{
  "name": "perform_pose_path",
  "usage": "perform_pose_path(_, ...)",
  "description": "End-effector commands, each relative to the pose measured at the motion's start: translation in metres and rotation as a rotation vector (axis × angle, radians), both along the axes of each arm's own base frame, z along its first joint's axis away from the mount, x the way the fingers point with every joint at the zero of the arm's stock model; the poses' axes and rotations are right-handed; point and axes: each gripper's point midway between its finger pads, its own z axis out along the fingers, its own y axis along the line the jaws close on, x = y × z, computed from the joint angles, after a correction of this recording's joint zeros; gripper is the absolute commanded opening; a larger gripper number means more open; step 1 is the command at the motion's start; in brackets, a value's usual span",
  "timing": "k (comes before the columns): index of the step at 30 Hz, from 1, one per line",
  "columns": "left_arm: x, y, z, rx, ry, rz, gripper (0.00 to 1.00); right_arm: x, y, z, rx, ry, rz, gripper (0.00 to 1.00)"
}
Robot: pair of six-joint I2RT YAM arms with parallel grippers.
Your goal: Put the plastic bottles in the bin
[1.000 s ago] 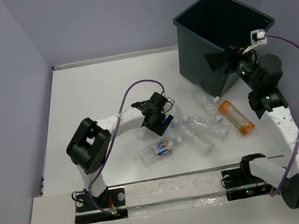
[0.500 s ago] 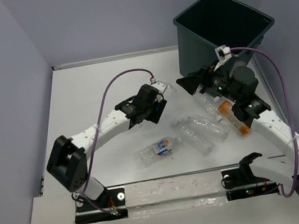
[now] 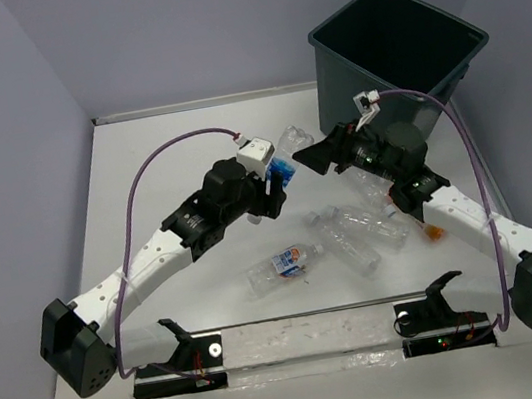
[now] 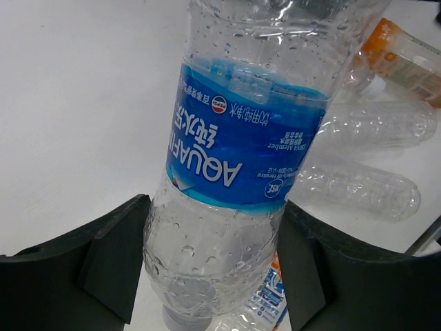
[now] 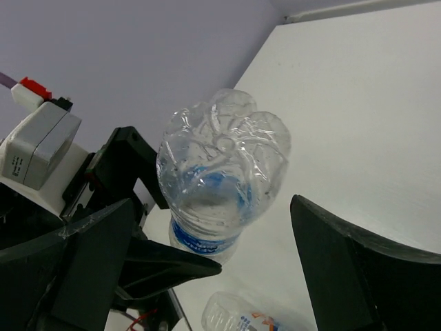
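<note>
My left gripper [image 3: 277,175] is shut on a clear bottle with a blue label [image 3: 288,148] and holds it above the table, base up. In the left wrist view the bottle [image 4: 234,145] sits neck-down between both fingers [image 4: 110,255]. My right gripper [image 3: 308,157] is open and empty, level with the bottle and facing it. In the right wrist view the bottle's base [image 5: 220,158] shows between my spread fingers [image 5: 358,269], untouched. The dark grey-green bin [image 3: 339,87] stands at the back right, behind the right gripper.
Several bottles lie on the table below the grippers: one with a blue and orange label [image 3: 281,263], two clear ones [image 3: 349,242] [image 3: 376,224], another near the bin [image 3: 367,181]. An orange bottle [image 3: 433,231] is mostly hidden under the right arm. Walls enclose the table.
My left arm has lifted the blue-label bottle off the table and carried it straight up. My right arm has swung left from the bin to face the bottle.
</note>
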Motion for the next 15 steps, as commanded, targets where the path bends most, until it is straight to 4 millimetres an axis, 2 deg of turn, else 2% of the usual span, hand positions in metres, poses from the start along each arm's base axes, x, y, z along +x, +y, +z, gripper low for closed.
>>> perform_pose_path(1,-0.011,-0.020,0.024,-0.110,-0.025,-0.097,0.62,-0.010,0.022,0.038,0.045,-0.101,0.109,1.00)
perform_pose_path(5,-0.020,-0.027,0.032,-0.142,-0.028,-0.154,0.63,-0.001,0.030,0.029,0.035,-0.089,0.107,0.99)
perform_pose_path(6,-0.022,-0.029,0.032,-0.148,-0.024,-0.168,0.64,0.001,0.032,0.034,0.038,-0.100,0.109,0.94)
perform_pose_path(7,-0.024,-0.029,0.033,-0.150,-0.023,-0.171,0.68,0.003,0.035,0.035,0.039,-0.105,0.111,0.77)
perform_pose_path(9,-0.027,-0.029,0.034,-0.157,-0.016,-0.177,0.74,0.008,0.034,0.048,0.046,-0.136,0.087,0.54)
perform_pose_path(10,-0.029,-0.027,0.037,-0.165,-0.020,-0.174,0.87,0.011,0.032,0.054,0.046,-0.149,0.064,0.42)
perform_pose_path(11,-0.030,-0.025,0.039,-0.168,-0.022,-0.168,0.96,0.017,0.027,0.062,0.048,-0.164,0.014,0.28)
perform_pose_path(12,-0.033,-0.019,0.040,-0.172,-0.022,-0.150,0.99,0.019,0.022,0.078,0.036,-0.206,-0.015,0.25)
perform_pose_path(15,-0.038,-0.003,0.031,-0.154,-0.008,-0.102,0.99,0.033,0.007,0.108,-0.002,-0.270,-0.135,0.23)
